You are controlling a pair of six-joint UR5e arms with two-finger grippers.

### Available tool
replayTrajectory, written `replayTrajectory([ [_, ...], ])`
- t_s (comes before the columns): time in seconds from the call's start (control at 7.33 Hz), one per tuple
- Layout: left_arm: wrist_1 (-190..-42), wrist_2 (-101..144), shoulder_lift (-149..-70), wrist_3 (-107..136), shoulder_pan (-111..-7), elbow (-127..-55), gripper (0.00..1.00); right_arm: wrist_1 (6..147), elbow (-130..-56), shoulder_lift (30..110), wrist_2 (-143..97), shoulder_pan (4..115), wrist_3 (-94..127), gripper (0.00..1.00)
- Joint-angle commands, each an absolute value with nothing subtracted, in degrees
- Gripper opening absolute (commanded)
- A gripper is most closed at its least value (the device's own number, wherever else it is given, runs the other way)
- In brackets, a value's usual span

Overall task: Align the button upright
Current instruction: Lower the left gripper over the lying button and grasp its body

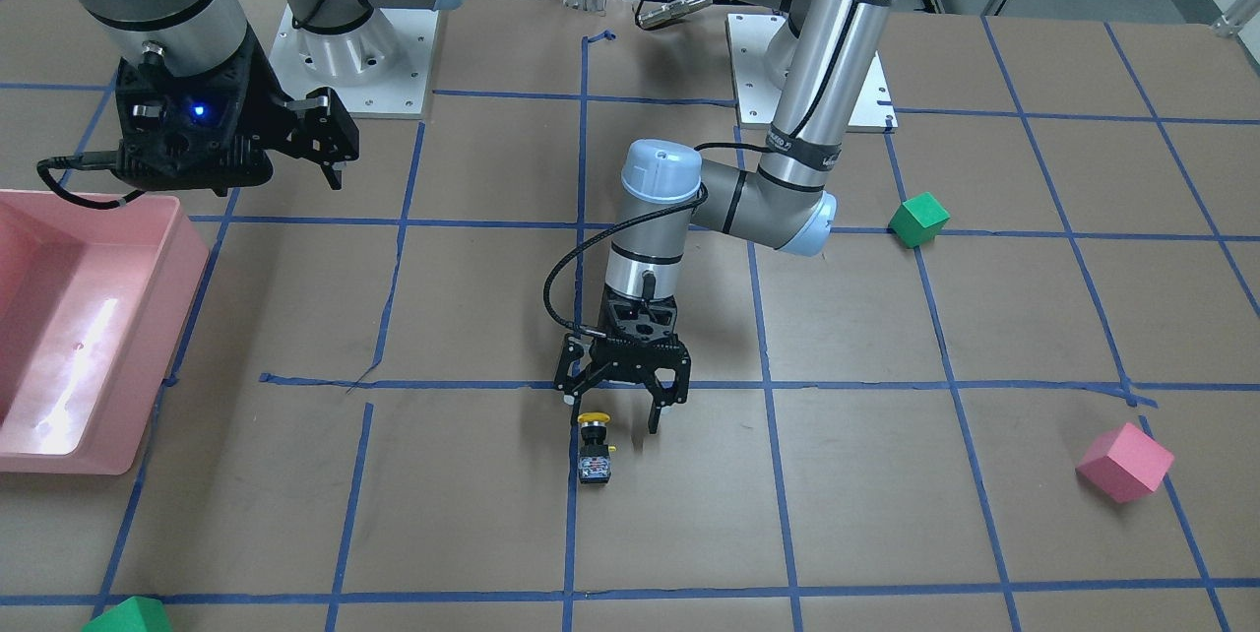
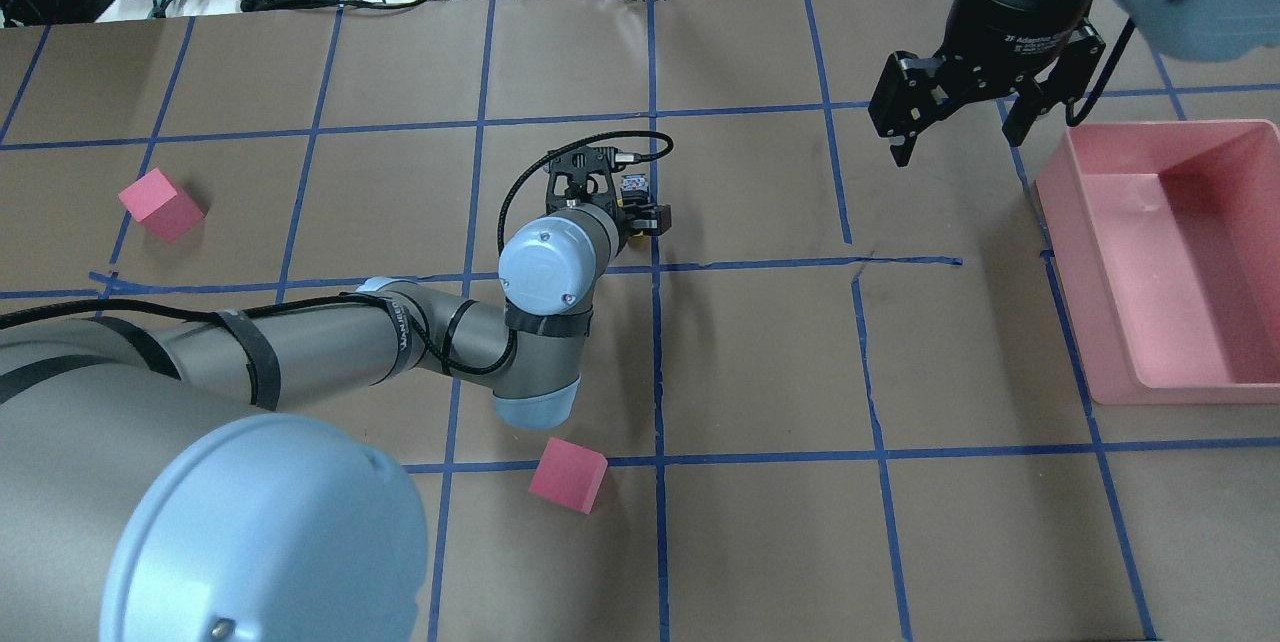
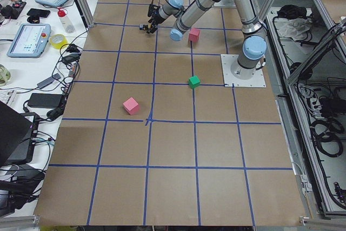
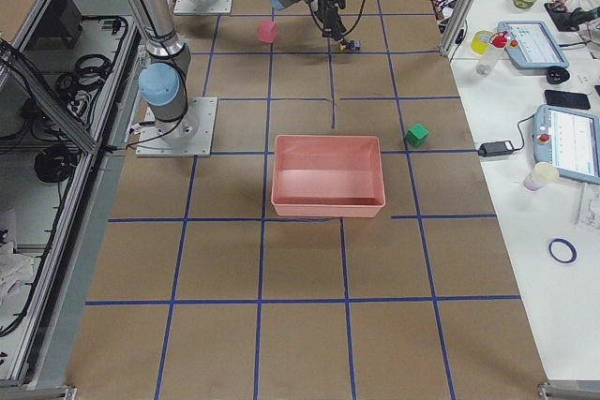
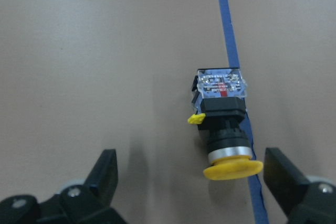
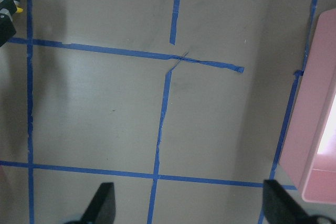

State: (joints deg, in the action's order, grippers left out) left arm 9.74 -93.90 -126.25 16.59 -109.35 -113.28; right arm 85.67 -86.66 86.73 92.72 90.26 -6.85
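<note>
Left wrist-mounted view: button on its side, jaws released.
The button [image 5: 223,124] lies flat on the table [image 5: 79,77] along a blue tape line [image 5: 227,24], with its yellow cap pointing toward the left gripper [image 5: 191,161]. That gripper's jaws stand spread either side of the cap, touching nothing. The right gripper [image 2: 953,144] hangs near the pink bin [image 2: 1200,382], jaws likewise spread and holding nothing.

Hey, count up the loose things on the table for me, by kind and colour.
Pink cubes: 2
Green cubes: 2
Pink bin: 1
Yellow-capped button: 1
Total: 6
</note>
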Motion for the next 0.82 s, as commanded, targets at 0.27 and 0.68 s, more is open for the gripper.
replayTrajectory([
  [0.27,10.28,-95.0,-128.58,13.81,-110.74,-111.18,0.92,86.13,-86.75,86.66,92.72,90.26,-6.86,1.0],
  [0.68,11.69,-95.63,-128.76,13.89,-110.74,-112.59,0.75,86.22,-86.75,86.66,92.72,90.26,-6.77,1.0],
])
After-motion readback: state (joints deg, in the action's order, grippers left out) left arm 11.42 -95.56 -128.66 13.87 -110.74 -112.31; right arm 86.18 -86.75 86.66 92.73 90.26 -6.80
